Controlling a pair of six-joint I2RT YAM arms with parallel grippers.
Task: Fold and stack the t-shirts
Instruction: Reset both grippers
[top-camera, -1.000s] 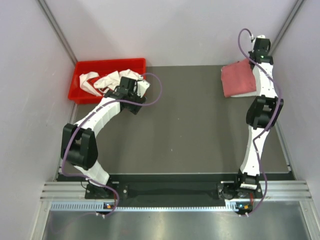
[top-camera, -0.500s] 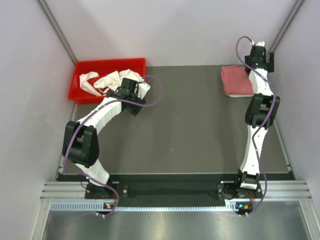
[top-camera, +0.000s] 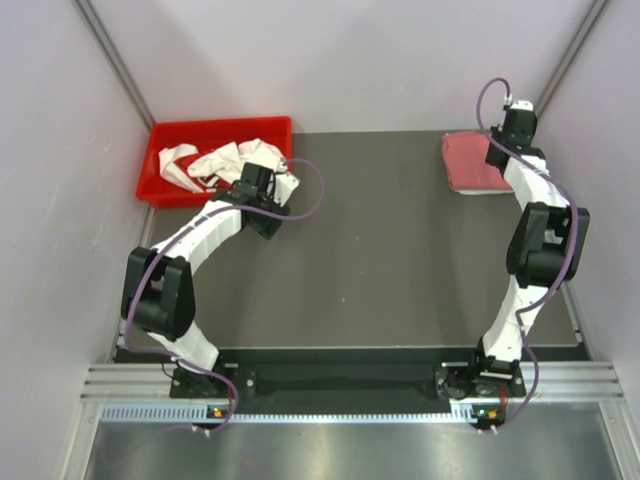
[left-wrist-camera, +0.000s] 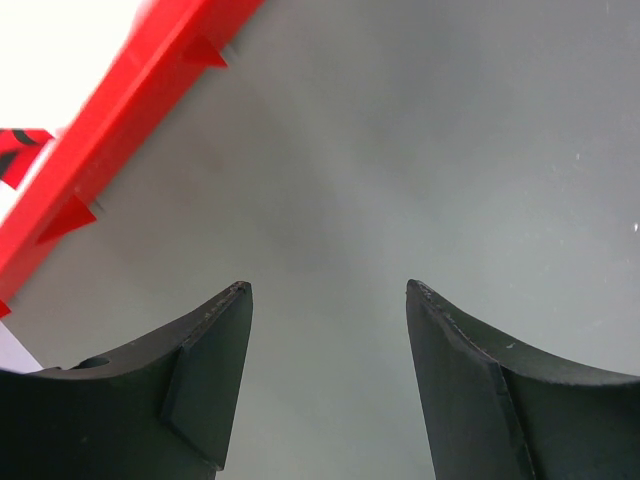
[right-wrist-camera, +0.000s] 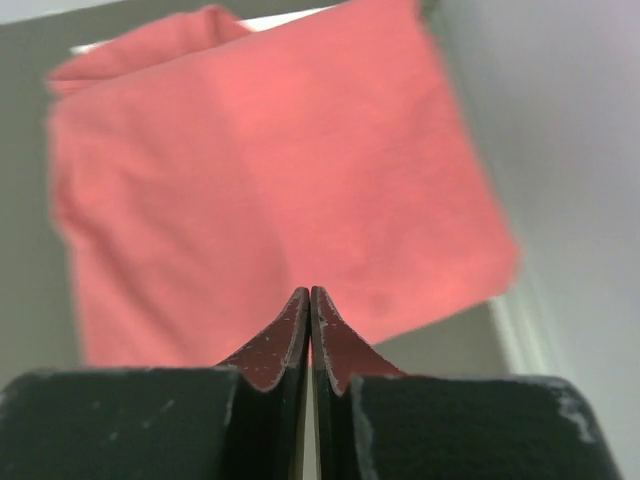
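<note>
A folded red t-shirt (top-camera: 468, 166) lies flat at the table's far right corner; it fills the right wrist view (right-wrist-camera: 260, 170). My right gripper (top-camera: 503, 143) hovers at its right side, shut with nothing between the fingertips (right-wrist-camera: 310, 292). Crumpled white t-shirts (top-camera: 213, 160) lie in a red bin (top-camera: 160, 135) at the far left. My left gripper (top-camera: 268, 180) is open and empty just outside the bin's right end, over bare table (left-wrist-camera: 329, 290). The bin wall (left-wrist-camera: 130, 100) shows at the upper left of the left wrist view.
Grey side walls close in the table left and right; the right wall is close beside the red t-shirt (right-wrist-camera: 570, 150). The dark table (top-camera: 370, 250) stretches between the two arms.
The red t-shirt went from lifted and tilted to lying flat. My right gripper has come off it and the right elbow swung to the right. The left arm barely shifted.
</note>
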